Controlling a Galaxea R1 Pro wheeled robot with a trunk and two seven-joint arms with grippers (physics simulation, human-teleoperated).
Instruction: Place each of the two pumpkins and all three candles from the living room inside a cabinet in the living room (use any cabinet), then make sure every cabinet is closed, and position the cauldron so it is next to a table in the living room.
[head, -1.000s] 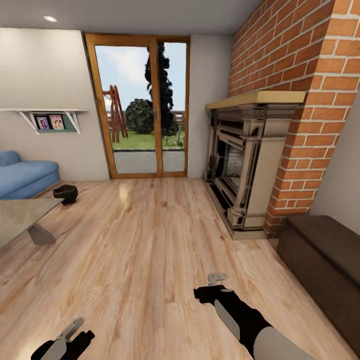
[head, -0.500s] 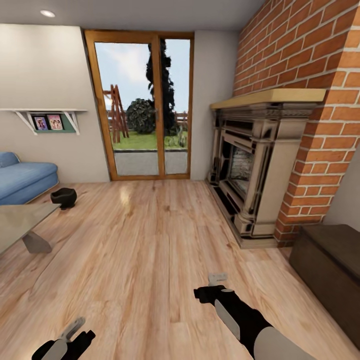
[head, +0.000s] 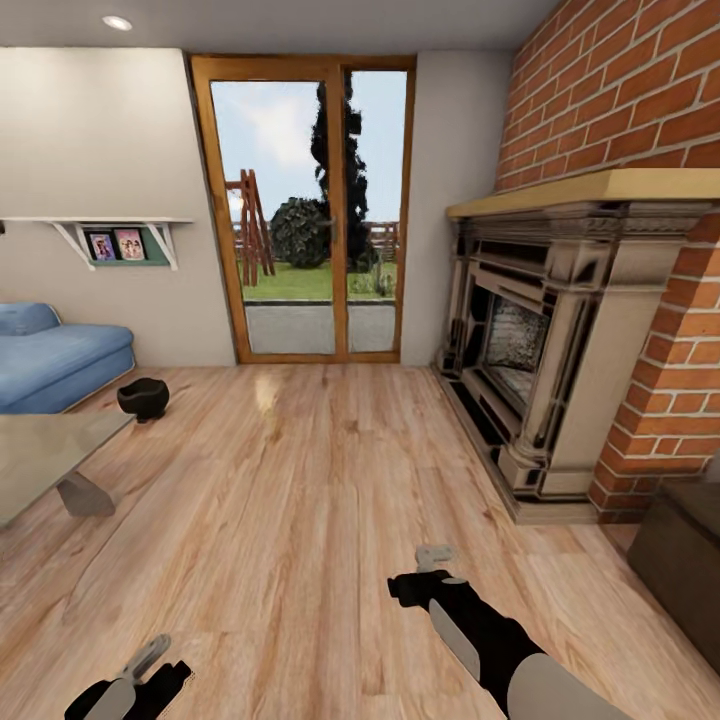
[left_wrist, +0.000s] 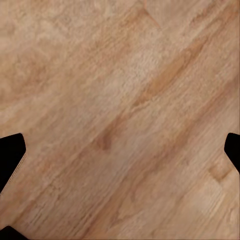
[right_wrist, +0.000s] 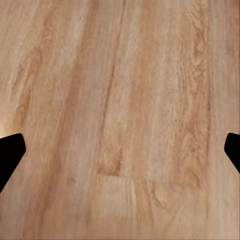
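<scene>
Beside the desk (head: 40, 455) corner, near the sofa, the cauldron (head: 143, 398) is sitting on the floor; both pincers, left (left_wrist: 120, 145) and right (right_wrist: 120, 145), are gaping empty, probably awaiting approach.

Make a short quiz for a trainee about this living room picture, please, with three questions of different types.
1. True or false: the cauldron stands on the table.
2. What lies left of the cauldron? A) fireplace B) blue sofa C) glass door
3. Fill in: both wrist views look down at the wooden ____.

Key: 1 false, it stands on the floor beyond the table. 2 B, the sofa. 3 floor.
</scene>
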